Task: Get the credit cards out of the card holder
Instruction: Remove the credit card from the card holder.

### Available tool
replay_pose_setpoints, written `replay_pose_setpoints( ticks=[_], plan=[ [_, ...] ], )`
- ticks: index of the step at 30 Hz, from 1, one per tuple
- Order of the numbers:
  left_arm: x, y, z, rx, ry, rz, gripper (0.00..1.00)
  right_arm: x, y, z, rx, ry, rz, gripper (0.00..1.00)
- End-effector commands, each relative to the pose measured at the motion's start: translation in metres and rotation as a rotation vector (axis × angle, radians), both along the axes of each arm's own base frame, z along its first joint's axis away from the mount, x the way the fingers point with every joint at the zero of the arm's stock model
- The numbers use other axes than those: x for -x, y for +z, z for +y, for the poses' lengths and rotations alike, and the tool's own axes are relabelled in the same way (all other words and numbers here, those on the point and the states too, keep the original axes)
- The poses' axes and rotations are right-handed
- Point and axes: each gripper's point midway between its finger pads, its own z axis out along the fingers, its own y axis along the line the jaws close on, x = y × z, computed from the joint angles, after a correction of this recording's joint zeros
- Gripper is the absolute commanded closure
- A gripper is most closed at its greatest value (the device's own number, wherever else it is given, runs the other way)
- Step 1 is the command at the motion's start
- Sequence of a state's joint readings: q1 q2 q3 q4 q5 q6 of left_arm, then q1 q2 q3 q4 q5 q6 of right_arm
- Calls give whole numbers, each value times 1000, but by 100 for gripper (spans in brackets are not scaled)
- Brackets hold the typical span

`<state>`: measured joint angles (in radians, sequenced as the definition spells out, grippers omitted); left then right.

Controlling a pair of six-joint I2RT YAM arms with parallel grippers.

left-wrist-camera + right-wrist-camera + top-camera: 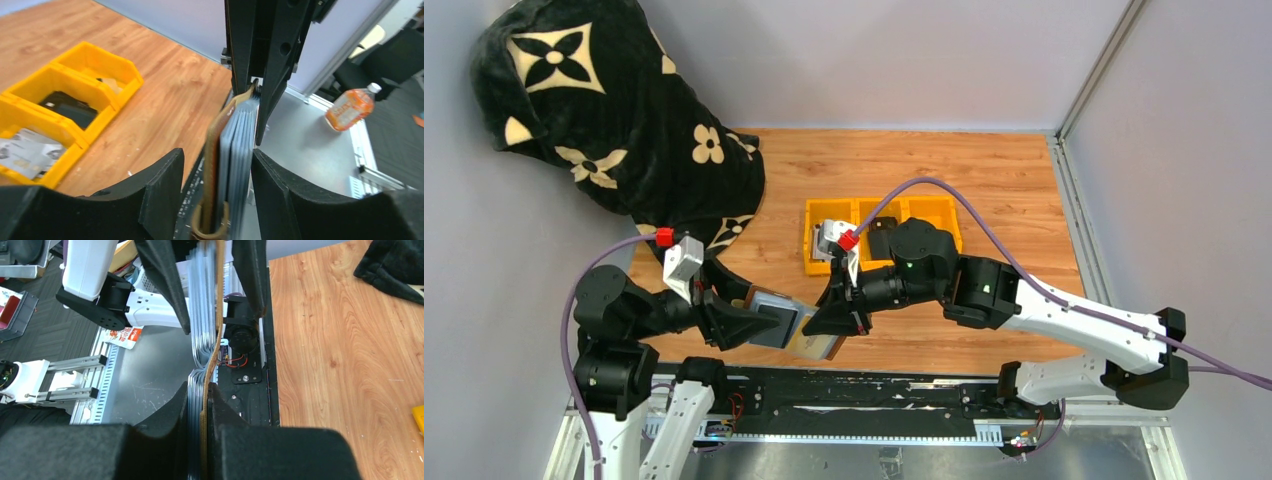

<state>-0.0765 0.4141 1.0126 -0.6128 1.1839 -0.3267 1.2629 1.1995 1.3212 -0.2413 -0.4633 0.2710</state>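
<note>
The card holder (790,330), brown leather with a blue-grey stack of inner leaves, hangs above the table's near edge between both grippers. My right gripper (832,320) is shut on one end; in the right wrist view (198,387) its fingers press the leather and the leaves (207,340) together. My left gripper (764,325) straddles the other end. In the left wrist view (217,155) its jaws stand apart, with a gap between one finger and the holder's leather (215,145). I cannot tell single cards apart in the stack.
A yellow three-compartment tray (856,203) sits behind the right gripper, holding a small black object (882,240) and pale cards (829,240); it also shows in the left wrist view (95,50). A black flowered blanket (604,110) lies at the back left. An orange bottle (350,107) lies off the table.
</note>
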Motion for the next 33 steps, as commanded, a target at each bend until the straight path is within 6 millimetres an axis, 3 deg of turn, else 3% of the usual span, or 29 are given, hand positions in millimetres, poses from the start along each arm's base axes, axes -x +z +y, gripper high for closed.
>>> replay_pose_setpoints(
  ticks=[1, 7, 10, 13, 15, 17, 19, 21, 23, 27, 33],
  plan=[
    [20, -3, -6, 14, -158, 112, 43, 10, 33, -9, -134, 52, -57, 100],
    [31, -5, -6, 21, -210, 147, 48, 13, 35, -6, -148, 75, -54, 100],
    [32, -2, -6, 20, -210, 131, 63, 13, 32, -3, -140, 88, -52, 100],
    [30, 2, -6, 20, -199, 129, 81, 6, 27, -3, -122, 68, -47, 79],
    [25, 4, -6, 20, -176, 125, 85, -9, 26, -7, -104, 5, -42, 62],
    [17, 5, -5, 19, -133, 115, 87, -31, 30, -15, -99, -107, -40, 52],
    [4, 4, -3, 14, -54, 97, 90, -64, 44, -30, -128, -315, -56, 47],
    [-8, 1, 0, 10, 17, 90, 91, -84, 55, -44, -161, -463, -51, 44],
    [-20, -1, 3, 8, 87, 90, 91, -89, 67, -55, -224, -529, -16, 43],
    [-41, -5, 11, 8, 214, 89, 91, -69, 82, -48, -360, -435, 97, 43],
    [-46, 4, 13, 40, 247, 77, 92, -36, 64, -5, -320, -187, 238, 43]
  ],
)
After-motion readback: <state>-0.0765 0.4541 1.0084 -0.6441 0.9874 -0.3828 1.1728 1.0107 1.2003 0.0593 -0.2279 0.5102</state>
